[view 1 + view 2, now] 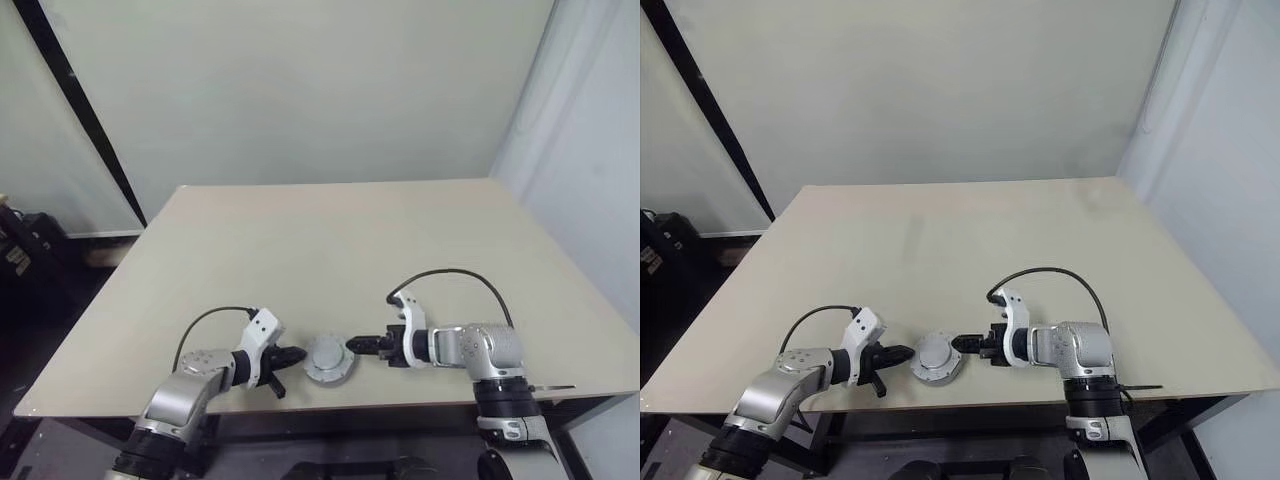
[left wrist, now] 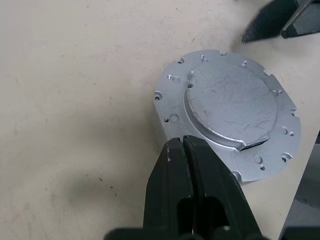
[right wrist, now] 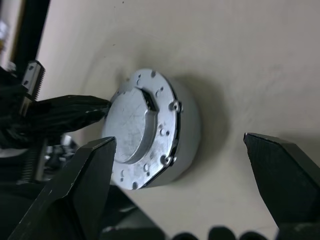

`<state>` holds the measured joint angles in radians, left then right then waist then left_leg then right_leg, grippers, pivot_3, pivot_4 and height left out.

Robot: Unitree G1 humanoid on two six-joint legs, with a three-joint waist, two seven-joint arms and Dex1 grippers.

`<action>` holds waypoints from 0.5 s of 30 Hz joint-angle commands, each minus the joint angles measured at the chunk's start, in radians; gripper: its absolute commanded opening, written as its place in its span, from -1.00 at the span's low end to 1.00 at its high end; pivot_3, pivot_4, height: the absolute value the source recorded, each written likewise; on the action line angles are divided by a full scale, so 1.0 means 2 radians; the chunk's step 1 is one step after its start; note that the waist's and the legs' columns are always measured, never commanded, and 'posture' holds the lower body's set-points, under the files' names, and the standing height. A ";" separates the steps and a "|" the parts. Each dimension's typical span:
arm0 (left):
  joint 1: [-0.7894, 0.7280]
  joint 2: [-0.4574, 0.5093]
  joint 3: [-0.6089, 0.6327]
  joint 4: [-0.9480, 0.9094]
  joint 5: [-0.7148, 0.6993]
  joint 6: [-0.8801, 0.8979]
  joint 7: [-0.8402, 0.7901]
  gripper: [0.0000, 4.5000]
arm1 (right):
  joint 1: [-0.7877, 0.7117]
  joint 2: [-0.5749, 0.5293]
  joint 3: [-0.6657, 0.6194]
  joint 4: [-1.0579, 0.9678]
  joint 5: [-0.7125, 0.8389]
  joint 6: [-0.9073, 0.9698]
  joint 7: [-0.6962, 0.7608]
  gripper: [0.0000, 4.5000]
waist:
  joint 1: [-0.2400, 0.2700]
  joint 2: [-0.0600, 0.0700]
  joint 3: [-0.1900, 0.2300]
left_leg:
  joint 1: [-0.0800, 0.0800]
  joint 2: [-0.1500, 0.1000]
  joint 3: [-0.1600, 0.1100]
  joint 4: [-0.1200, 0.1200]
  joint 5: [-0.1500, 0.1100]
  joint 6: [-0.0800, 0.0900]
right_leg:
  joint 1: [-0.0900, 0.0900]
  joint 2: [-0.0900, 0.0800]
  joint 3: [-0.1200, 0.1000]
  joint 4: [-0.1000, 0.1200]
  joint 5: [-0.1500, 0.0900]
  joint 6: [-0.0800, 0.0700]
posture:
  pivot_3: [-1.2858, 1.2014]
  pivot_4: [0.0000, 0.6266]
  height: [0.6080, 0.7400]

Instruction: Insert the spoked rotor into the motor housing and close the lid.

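Resting near the table's (image 1: 300,240) near edge, midway between both arms, sits the motor housing (image 3: 187,132) with the lid (image 2: 231,107) seated flat on top; the rotor cannot be seen. Left gripper (image 2: 183,145): fingers pressed together, tips at the lid's left rim, seemingly touching, holding nothing. Right gripper (image 3: 180,150): fingers spread wide, empty, just right of the housing and clear of it, pointing left at it. Rest of tabletop bare.
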<state>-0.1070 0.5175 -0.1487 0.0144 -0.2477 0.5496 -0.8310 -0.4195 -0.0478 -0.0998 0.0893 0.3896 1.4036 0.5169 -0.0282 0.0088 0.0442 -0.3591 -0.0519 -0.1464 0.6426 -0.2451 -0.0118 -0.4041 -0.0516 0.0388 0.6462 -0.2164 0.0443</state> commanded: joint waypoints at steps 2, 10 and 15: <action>-0.001 0.002 -0.012 -0.002 0.006 0.006 -0.003 -1.00 | -0.008 0.019 -0.040 0.025 0.030 0.009 -0.008 0.98 | 0.000 0.000 0.000 | 0.000 0.000 0.000 0.000 0.000 0.000 | 0.000 0.000 0.000 0.000 0.000 0.000 | 0.03 -1.00 1.00; 0.004 0.007 -0.010 -0.009 0.006 0.010 -0.003 -1.00 | -0.012 0.048 -0.068 0.066 0.051 0.009 -0.019 0.98 | -0.002 0.000 0.000 | 0.000 0.000 0.000 0.000 0.000 0.000 | 0.000 0.000 0.000 0.000 0.000 0.000 | 0.03 -1.00 1.00; 0.005 0.008 -0.008 -0.011 0.005 0.011 -0.001 -1.00 | -0.013 0.064 -0.078 0.079 0.061 0.007 -0.025 0.98 | -0.005 0.000 0.000 | 0.000 0.000 0.000 0.000 0.000 0.000 | 0.000 0.000 0.000 0.000 0.000 0.000 | 0.03 -1.00 1.00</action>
<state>-0.1026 0.5301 -0.1468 0.0029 -0.2479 0.5597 -0.8325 -0.4209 0.0698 -0.2453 0.2529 0.4757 1.4228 0.4690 -0.0388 0.0097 0.0444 -0.3594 -0.0520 -0.1465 0.6423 -0.2452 -0.0119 -0.4044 -0.0516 0.0391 0.6460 -0.2159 0.0451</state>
